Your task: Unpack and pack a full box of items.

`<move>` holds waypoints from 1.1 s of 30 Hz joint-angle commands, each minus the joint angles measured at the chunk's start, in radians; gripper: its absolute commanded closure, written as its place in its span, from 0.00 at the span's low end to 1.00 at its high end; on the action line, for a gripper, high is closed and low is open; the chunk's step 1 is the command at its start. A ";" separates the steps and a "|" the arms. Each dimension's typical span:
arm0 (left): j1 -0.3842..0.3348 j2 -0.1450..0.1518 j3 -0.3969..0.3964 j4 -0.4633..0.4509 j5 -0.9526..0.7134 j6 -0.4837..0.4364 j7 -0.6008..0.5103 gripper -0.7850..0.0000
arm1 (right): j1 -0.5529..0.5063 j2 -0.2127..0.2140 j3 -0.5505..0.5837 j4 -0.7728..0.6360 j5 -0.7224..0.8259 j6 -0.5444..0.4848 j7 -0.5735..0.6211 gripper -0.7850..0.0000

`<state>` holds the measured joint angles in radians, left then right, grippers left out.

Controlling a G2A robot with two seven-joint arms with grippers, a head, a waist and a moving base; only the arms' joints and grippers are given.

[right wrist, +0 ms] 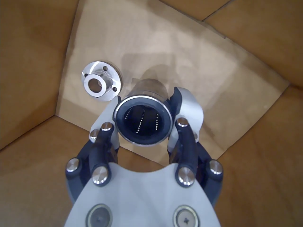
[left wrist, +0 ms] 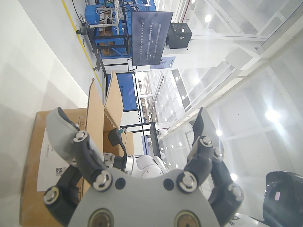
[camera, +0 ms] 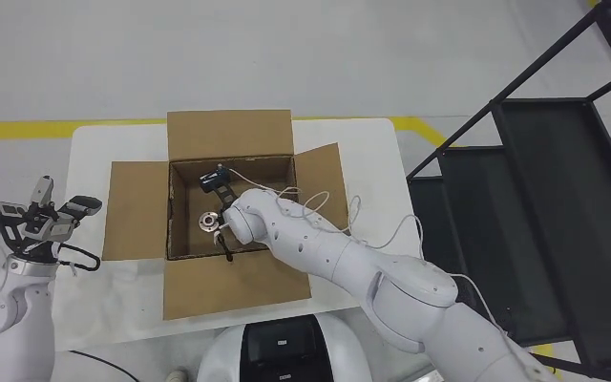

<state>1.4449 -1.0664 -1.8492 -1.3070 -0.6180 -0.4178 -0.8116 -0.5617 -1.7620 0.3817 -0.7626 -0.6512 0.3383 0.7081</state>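
An open cardboard box (camera: pixel 315 177) stands on the white table, its four flaps folded out. My right gripper (right wrist: pixel 146 105) is down inside the box, shut on a steel linear bearing (right wrist: pixel 143 121) held upright above the box floor (right wrist: pixel 213 72). A round metal flange (right wrist: pixel 101 83) lies flat on the box floor just beside the bearing; from above the flange (camera: pixel 207 221) shows near the box's left wall. My left gripper (left wrist: pixel 127 128) hangs open and holding nothing off the table's left edge, beside the box (left wrist: pixel 30 142).
A dark metal staircase (camera: pixel 516 201) stands right of the table. White cables (camera: pixel 382 229) trail along the right arm over the right flap. The table top (camera: pixel 95 153) shows bare white left of the box.
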 commanded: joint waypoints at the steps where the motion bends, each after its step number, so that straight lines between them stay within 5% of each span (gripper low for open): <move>1: 0.000 0.000 0.000 0.000 0.000 0.000 0.000 0.00 | 0.000 -0.001 0.009 -0.010 -0.009 -0.003 -0.004 1.00; 7: 0.000 0.000 0.000 0.000 0.000 0.000 0.000 0.00 | -0.016 0.026 0.061 -0.120 -0.047 -0.006 -0.009 1.00; 12: 0.000 0.000 0.000 0.000 0.000 0.000 0.000 0.00 | -0.102 0.106 0.164 -0.359 -0.146 0.012 0.005 1.00; 21: 0.000 0.000 0.000 0.000 0.000 0.000 0.000 0.00 | -0.528 0.293 0.459 -1.034 -0.464 -0.088 0.188 1.00; 33: 0.000 0.000 0.000 0.000 0.000 0.000 0.000 0.00 | -1.004 0.389 0.728 -1.453 -0.606 -0.296 0.101 1.00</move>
<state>1.4449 -1.0664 -1.8492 -1.3070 -0.6180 -0.4178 -0.8116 -1.5309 -1.3772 1.0835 -2.1983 -1.2607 0.0540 0.8260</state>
